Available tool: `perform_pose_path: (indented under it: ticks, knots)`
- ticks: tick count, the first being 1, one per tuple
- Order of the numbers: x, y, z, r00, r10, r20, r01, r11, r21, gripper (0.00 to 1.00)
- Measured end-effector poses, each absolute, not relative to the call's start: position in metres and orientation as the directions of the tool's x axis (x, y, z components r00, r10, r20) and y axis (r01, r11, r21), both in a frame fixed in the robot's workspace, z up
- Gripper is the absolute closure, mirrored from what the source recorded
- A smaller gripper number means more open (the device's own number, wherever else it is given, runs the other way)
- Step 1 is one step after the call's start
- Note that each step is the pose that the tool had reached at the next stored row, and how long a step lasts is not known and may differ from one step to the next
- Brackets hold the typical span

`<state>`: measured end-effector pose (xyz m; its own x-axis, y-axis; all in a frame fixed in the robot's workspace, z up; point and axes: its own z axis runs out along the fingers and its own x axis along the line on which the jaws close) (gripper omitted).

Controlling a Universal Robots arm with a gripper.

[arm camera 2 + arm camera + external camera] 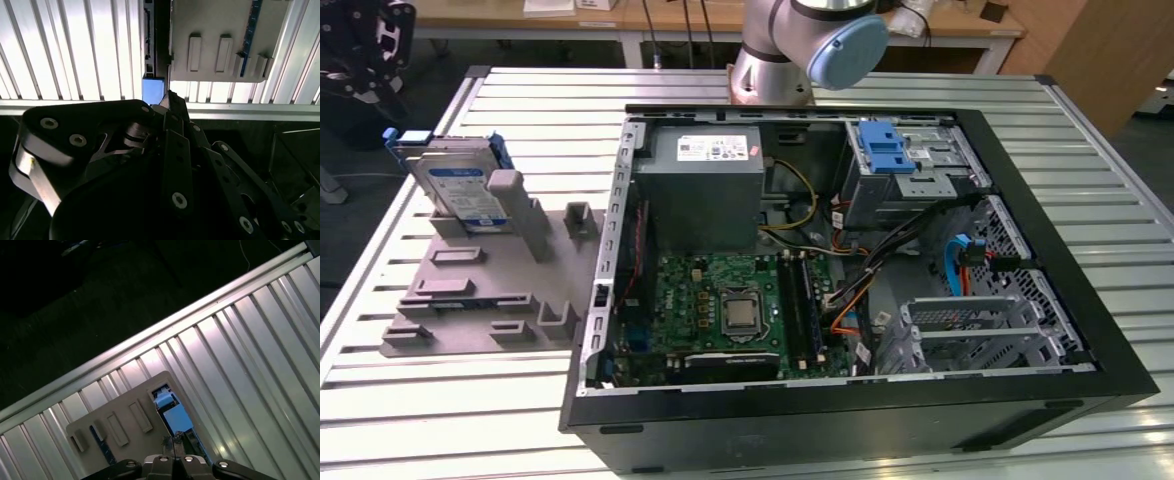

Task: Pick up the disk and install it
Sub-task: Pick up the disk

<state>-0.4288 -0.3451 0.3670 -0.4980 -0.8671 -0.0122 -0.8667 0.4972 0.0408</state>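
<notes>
The ribbed metal table (400,400) carried most of what we saw. On it, an open computer case (854,425) lay on its side and took up most of the surface toward the exterior view's right. The arm (787,45) rose behind the case at the far edge of the table.

Inside the case, a grey power supply (700,190) with a white sticker sat at the far end, and a green motherboard (720,305) lay below it, nearer the camera. A drive cage (907,165) with a blue latch sat toward the exterior view's right of the power supply. Loose cables (854,250) ran between the cage and the board.

A grey holder (467,300) with several upright slots lay on the table just beside the case, on the exterior view's left. The disk (460,185) stood upright on its edge in the holder's far slot, its blue-and-white label facing the camera and its blue frame showing along the edges. It was not yet in the case.

In both wrist views the gripper (171,97) (174,441) hung over the table's edge, above the holder (215,30) (120,425) and the disk's blue top edge (153,90) (172,415). Its fingers were drawn together at the tips with nothing between them. The tips did not touch the disk.
</notes>
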Motion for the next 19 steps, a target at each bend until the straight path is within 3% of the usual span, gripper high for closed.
perform_pose_path:
  ticks: [11,19]
  knots:
    - [-0.4288,-0.3451,0.3670,-0.411,-0.912,-0.012,-0.911,0.410,0.040,0.89]
    - [-0.4288,-0.3451,0.3670,-0.405,-0.914,-0.012,-0.914,0.404,0.040,0.89]
